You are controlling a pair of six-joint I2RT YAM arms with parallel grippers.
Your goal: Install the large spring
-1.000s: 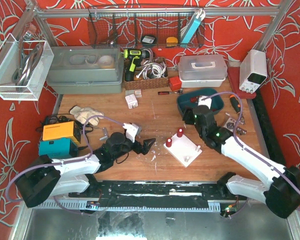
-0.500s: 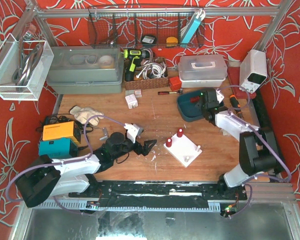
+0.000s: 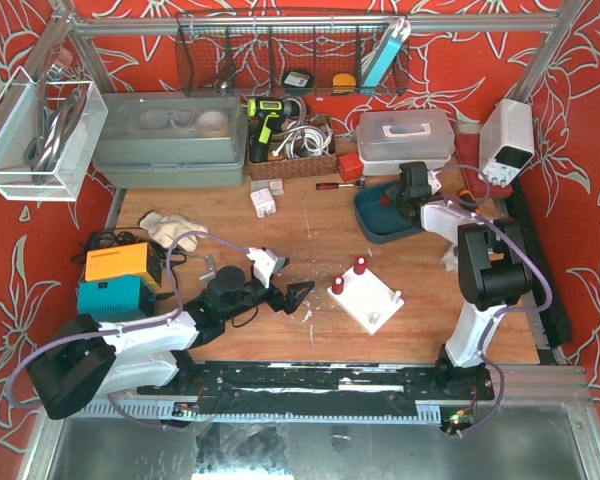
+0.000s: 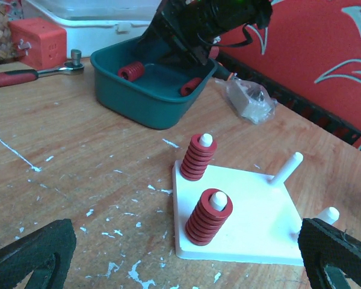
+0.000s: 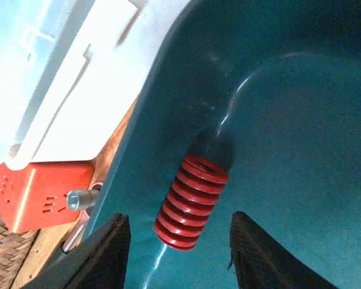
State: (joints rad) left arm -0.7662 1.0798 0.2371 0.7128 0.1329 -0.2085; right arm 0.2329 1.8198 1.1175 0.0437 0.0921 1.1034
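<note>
Inside the teal bin (image 5: 289,150), right fingers (image 5: 99,253) spread around a red spring (image 5: 191,201) (seemingly hidden overhead); left fingers (image 4: 30,259) gape.

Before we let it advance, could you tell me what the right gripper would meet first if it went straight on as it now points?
Most likely the red spring lying in the teal bin: in the wrist view it sits just ahead, between the open fingers of the right gripper. Depth is unclear.

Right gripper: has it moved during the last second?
Yes. The right gripper went down, now over the teal bin.
</note>
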